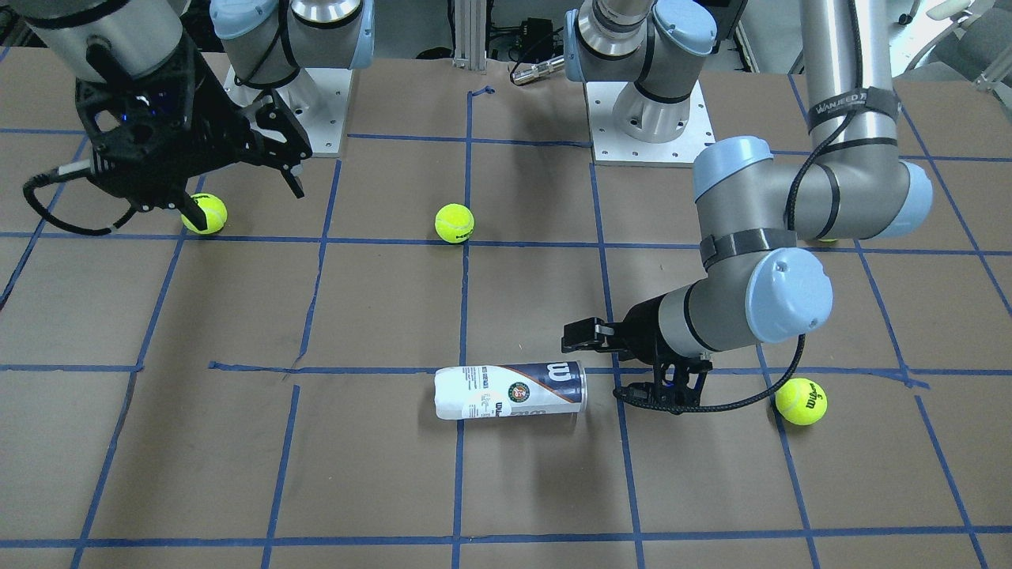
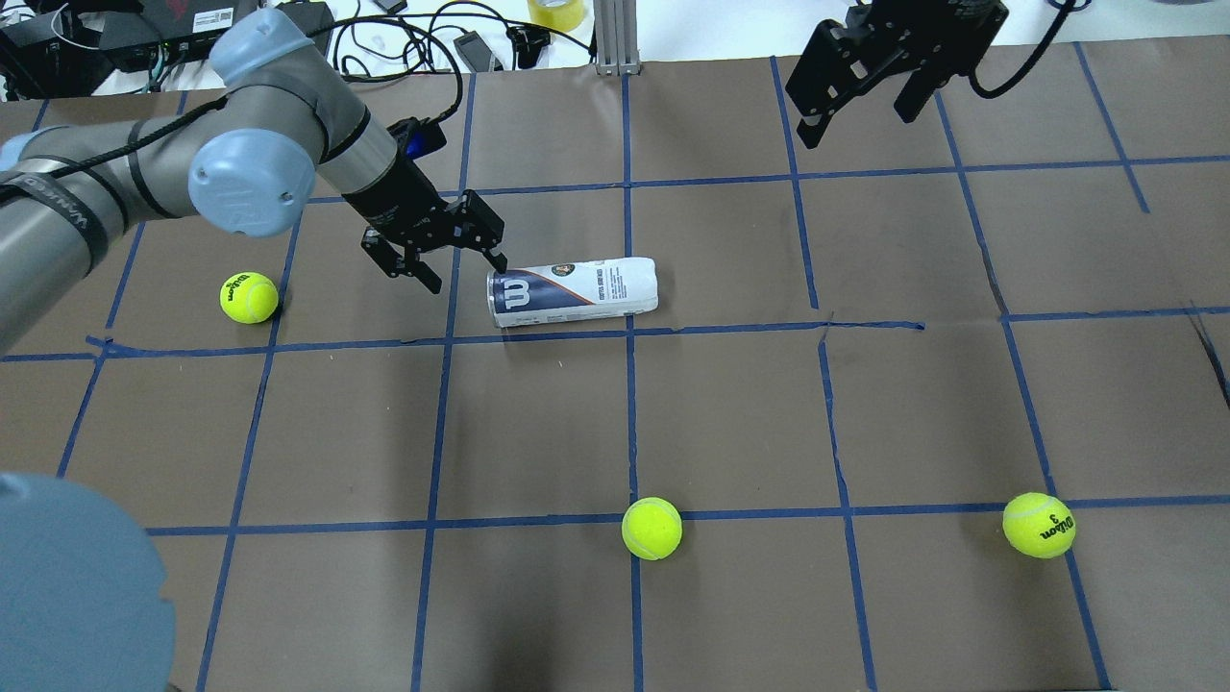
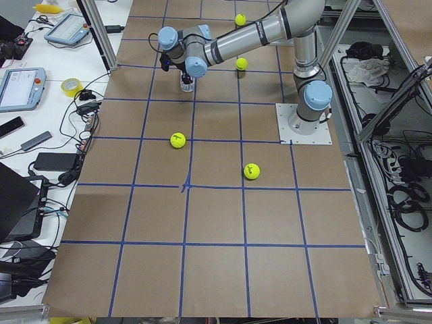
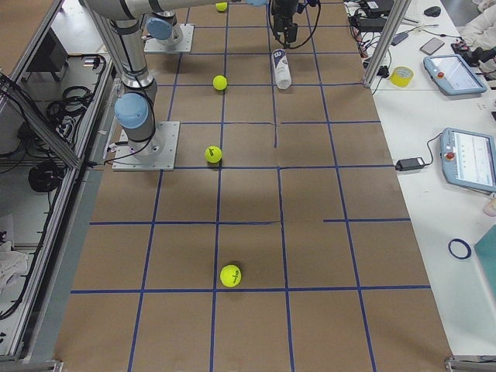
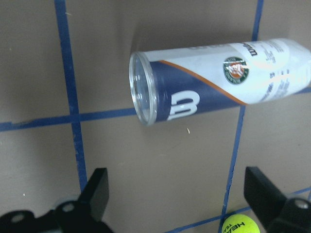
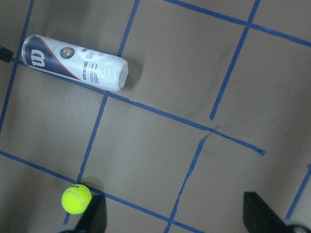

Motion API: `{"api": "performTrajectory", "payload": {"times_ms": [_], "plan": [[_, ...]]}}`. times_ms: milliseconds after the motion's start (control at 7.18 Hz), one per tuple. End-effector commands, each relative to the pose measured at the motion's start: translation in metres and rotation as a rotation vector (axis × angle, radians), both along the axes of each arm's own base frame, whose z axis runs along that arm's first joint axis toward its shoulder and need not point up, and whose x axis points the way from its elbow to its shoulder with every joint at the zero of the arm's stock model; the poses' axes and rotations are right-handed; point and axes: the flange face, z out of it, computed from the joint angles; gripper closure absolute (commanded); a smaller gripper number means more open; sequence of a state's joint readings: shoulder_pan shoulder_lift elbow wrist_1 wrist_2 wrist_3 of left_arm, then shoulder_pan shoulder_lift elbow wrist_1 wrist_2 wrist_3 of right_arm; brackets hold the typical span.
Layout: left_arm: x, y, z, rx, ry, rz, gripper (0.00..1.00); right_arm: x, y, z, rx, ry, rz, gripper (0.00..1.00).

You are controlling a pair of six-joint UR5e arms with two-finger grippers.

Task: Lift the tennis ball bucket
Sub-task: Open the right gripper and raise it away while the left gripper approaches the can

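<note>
The tennis ball bucket (image 2: 573, 291) is a slim tube with a white and navy label, and it lies on its side on the brown paper table. It also shows in the front view (image 1: 512, 390), the left wrist view (image 5: 218, 82) and the right wrist view (image 6: 75, 62). Its rimmed end points at my left gripper (image 2: 468, 274). That gripper is open and empty, low over the table just beside the rim, not around the tube. My right gripper (image 2: 855, 125) is open and empty, high above the far right of the table.
Four yellow-green tennis balls lie loose: one behind the left arm (image 2: 249, 297), one at the near left, one at the near middle (image 2: 651, 528), one at the near right (image 2: 1039, 525). Blue tape lines grid the table. Cables and devices lie beyond the far edge.
</note>
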State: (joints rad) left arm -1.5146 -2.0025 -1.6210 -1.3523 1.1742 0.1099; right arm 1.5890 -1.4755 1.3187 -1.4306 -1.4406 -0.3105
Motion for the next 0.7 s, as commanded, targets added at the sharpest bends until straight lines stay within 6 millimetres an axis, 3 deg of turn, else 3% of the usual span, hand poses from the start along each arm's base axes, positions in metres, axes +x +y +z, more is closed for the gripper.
{"api": "performTrajectory", "payload": {"times_ms": [0,139,279,418,557], "plan": [[-0.003,-0.010,-0.037,0.037,0.103,0.000,0.00,-0.005,0.018,0.012,-0.002,0.012,-0.028,0.00],[-0.002,-0.015,-0.049,0.018,0.108,-0.001,0.00,-0.010,0.013,0.001,0.019,0.011,-0.037,0.00],[-0.005,-0.016,-0.059,0.016,0.130,-0.007,0.00,-0.031,0.007,-0.003,0.027,0.012,-0.071,0.00],[-0.008,-0.018,-0.060,0.011,0.184,-0.003,0.08,-0.055,0.005,-0.017,0.067,0.007,-0.116,0.00],[-0.015,-0.019,-0.057,0.007,0.254,0.018,0.25,-0.058,0.010,-0.033,0.102,0.007,-0.117,0.00]]}}
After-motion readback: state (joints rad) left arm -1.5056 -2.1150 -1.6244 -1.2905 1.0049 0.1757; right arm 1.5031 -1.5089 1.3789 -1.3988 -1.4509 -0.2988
